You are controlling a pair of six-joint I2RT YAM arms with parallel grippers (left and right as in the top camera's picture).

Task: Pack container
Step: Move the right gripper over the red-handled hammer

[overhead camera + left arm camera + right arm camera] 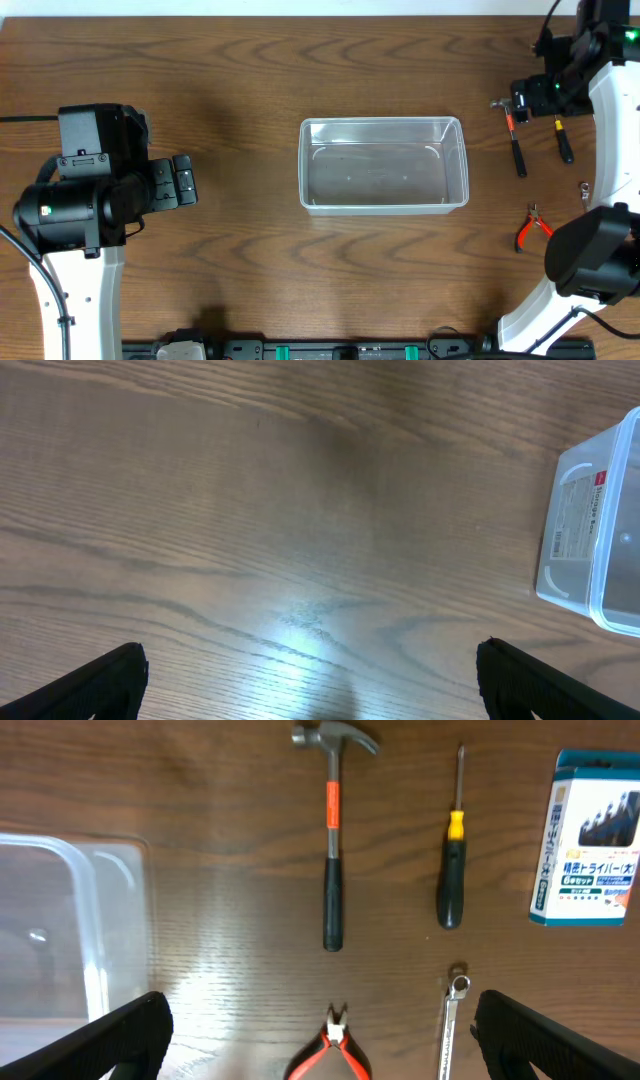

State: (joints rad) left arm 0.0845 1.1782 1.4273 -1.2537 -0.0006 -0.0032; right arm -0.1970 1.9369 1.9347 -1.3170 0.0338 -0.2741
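A clear, see-through plastic container [384, 165], rectangular with rounded corners and a raised rim, stands upright and open-topped in the middle of the dark, wood-grained bench [250, 80]. Its long sides run from left to right in the overhead view. The walls and floor are transparent, so the grain of the bench shows through, with pale glints along the rim and the inner corners. In the left wrist view one short end carries a white label [577, 510] with fine print and a small red mark.

The left tool [310, 690] hangs over bare wood well to the left of the container, its two black fingers spread wide, with nothing between them. The right tool [320, 1010] is likewise spread to its widest and grips nothing; it hangs over the hand tools that lie to the right of the container.

There a hammer [332, 850] with a silver head, an orange band and a black grip lies near a screwdriver [452, 870] with a yellow-and-black handle. A small blue-and-white box [588, 835] lies beyond the screwdriver. Nearer the wrist camera lie red-handled pliers [330, 1055] and a silver wrench [455, 1020]. None of these touches the container.
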